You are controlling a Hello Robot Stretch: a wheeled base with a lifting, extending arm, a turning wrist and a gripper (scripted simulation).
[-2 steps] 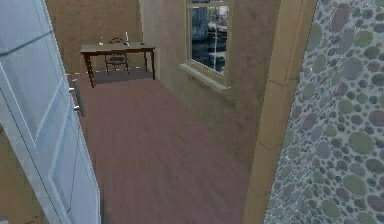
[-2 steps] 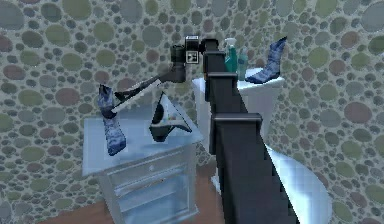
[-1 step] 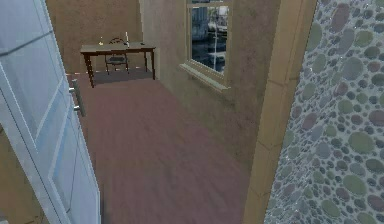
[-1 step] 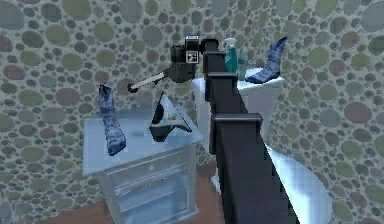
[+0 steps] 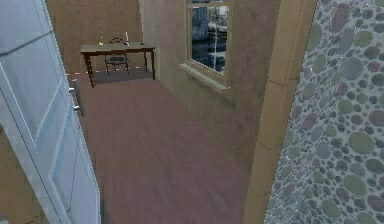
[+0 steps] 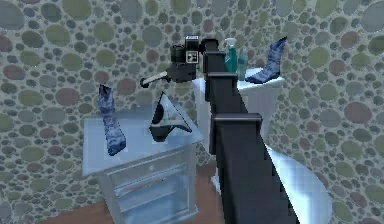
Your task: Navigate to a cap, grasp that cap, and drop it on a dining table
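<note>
Cap [image 6: 168, 122], a dark wedge, shows just below the gripper [image 6: 158, 92] against the cabinet [image 6: 140, 172] top, and I cannot tell whether the gripper holds it, so I lift straight up and check it hangs clear before heading for the table [image 5: 118, 50].

In the forward view an open door [image 5: 40, 120] stands at the left and a door frame [image 5: 275, 110] at the right. Between them the floor runs back to a table [image 5: 118, 50] at the far wall, with a chair [image 5: 117, 63] at it and a window [image 5: 208, 35] to its right. In the arm side view a cabinet [image 6: 150, 180] sits at the lower left, with an upright thing [image 6: 110, 132] on its left part and a dark thing [image 6: 168, 122] just below the gripper [image 6: 155, 85], perhaps resting on its right part. Right of the cabinet, the arm [image 6: 240, 150] rises in front of a toilet [image 6: 305, 185], whose tank [image 6: 268, 95] bears a spray bottle [image 6: 232, 55].
</note>
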